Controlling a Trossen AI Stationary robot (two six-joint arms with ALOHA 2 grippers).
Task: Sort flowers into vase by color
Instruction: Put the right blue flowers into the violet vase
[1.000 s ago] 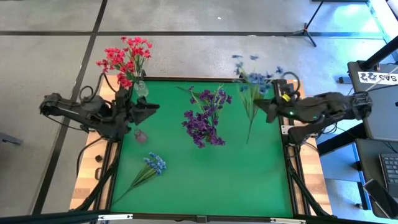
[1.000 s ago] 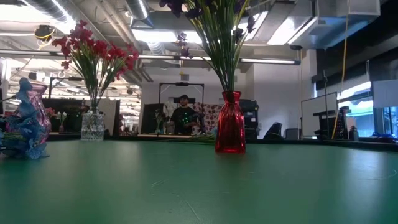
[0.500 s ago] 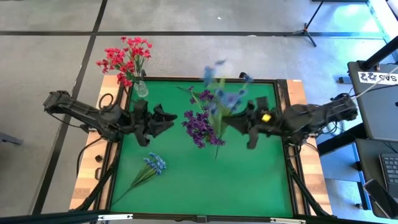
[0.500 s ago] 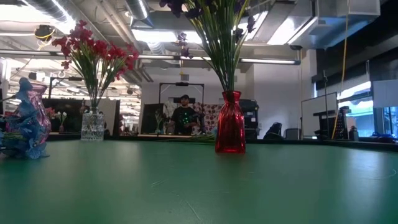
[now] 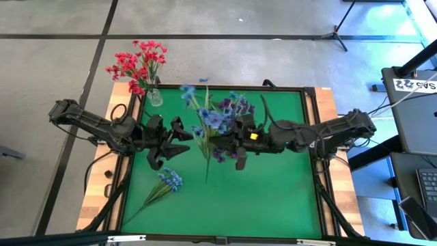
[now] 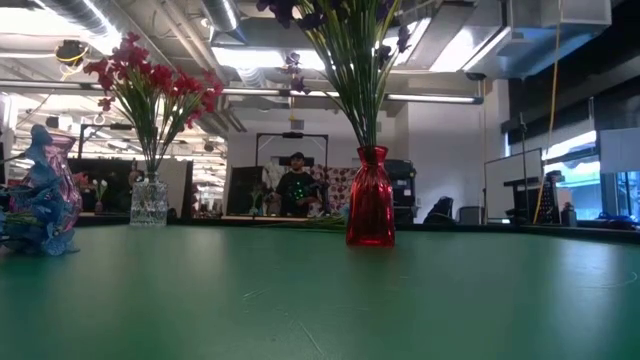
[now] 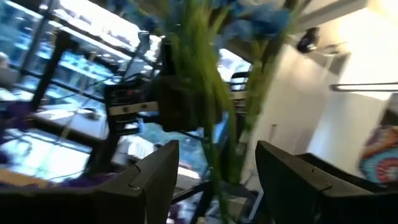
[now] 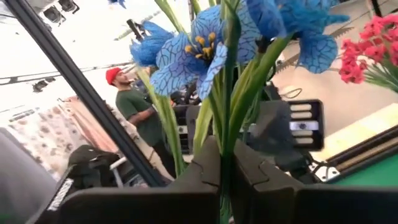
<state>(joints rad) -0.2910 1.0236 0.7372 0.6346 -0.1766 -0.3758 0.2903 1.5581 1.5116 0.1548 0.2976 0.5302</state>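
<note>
Currently the right pincer (image 5: 232, 140) is clamped on the stems of a light blue sprig (image 5: 205, 119) and carries it above the middle of the green tabletop (image 5: 273, 198), directly opposite the left pincer (image 5: 183, 134). The right wrist view confirms the grip: both dark fingers are closed tight on the green stems, with the blue blossoms (image 8: 186, 53) fanning out above them. The left pincer stands with its fingers (image 7: 155, 180) partly open, and the sprig's stems (image 7: 208, 118) run just beyond them without visible contact. I judge this to be a handover from right arm to left in mid-air.

Findings elsewhere: the red-pink flowers (image 5: 136, 65) already stand in a clear vase (image 6: 148, 203) at the tabletop's far left corner; the dark purple flowers (image 5: 235, 108) sit in a red vase (image 6: 370, 212) near the centre, partly hidden by the carried sprig in the high view. A second blue sprig (image 5: 167, 183) lies flat on the near left of the tabletop. A pink vase (image 6: 45, 205) shows at the edge of the low view; its exact place on the tabletop I cannot fix.

Recommendation: the left pincer should close low on the stems, clear of the right fingers, and only once the stems are centred between its own. The right pincer should release after that grip is firm, not before. The bundle is slender and springy; a loose or off-centre close risks stems slipping or splaying.
</note>
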